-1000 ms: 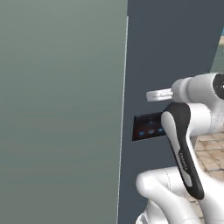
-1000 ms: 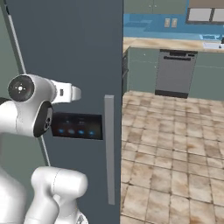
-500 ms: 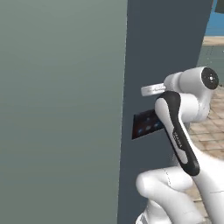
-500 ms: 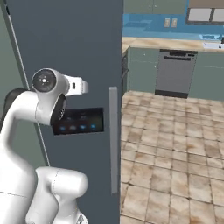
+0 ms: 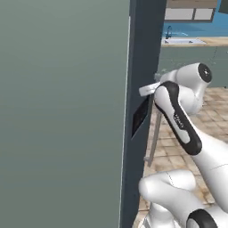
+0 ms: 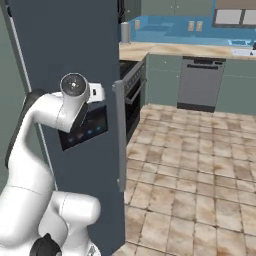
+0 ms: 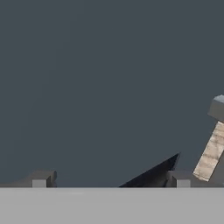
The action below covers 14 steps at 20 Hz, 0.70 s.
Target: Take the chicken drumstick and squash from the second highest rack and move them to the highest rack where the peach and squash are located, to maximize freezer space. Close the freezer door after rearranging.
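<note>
Kitchen setting, rendered: tiled floor (image 6: 200, 175), teal lower cabinets (image 6: 160, 80), wooden counter (image 6: 165, 50).

Left base view. Pale grey-green side wall of the refrigerator (image 5: 62, 111) fills the left half. Dark slate freezer door (image 5: 142, 67) seen nearly edge-on, partly open. Dark control panel (image 5: 141, 116) on the door face, seen at a steep angle. Grey vertical door handle (image 5: 153, 142) just beyond. White arm (image 5: 178, 116) bent in front of the door, its wrist at the level of the control panel. Far counter with a sink (image 5: 182, 41) and tap.

Right base view. Freezer door seen at an angle, dark and flat. Control panel (image 6: 92, 127) with small coloured lights, partly covered by the arm's wrist joint (image 6: 75, 87). Door handle (image 6: 120, 135) upright to the right of the panel. Oven (image 6: 132, 95) beside the refrigerator; dishwasher (image 6: 199, 82) under the far counter.

Hand view. Dark door surface close ahead. Gripper (image 7: 109, 183) with its two fingertips (image 7: 40, 179) set wide apart, nothing between them. Handle end (image 7: 217, 107) and a strip of floor at the right edge.

Drumstick and squash: behind the partly open door, not visible.
</note>
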Available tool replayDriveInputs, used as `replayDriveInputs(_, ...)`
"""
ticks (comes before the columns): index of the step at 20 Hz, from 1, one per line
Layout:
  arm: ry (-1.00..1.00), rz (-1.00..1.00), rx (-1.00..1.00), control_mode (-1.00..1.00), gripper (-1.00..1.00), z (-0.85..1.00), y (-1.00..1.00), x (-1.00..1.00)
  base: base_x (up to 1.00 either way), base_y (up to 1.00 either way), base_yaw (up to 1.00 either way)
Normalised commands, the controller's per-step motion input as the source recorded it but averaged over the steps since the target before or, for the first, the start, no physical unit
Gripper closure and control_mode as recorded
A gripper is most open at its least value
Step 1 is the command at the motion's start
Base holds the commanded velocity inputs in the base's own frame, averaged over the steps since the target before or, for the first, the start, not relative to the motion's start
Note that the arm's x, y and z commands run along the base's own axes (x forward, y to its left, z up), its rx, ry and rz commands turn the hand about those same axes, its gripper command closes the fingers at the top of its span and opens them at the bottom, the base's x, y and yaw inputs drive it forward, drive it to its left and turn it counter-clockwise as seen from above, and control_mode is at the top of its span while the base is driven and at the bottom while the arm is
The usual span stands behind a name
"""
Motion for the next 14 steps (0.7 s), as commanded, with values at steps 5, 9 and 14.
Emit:
replayDriveInputs(5, 0.00, 0.34, -0.07, -1.00, -1.00, -0.42, 0.20, 0.22, 0.00, 0.00, 0.00)
replayDriveInputs(9, 0.02, 0.35, -0.03, -1.00, -1.00, -0.32, 0.24, 0.19, 0.00, 0.00, 0.00)
replayDriveInputs(14, 0.08, 0.41, 0.00, -1.00, -1.00, -0.24, 0.26, 0.32, 0.00, 0.00, 0.00)
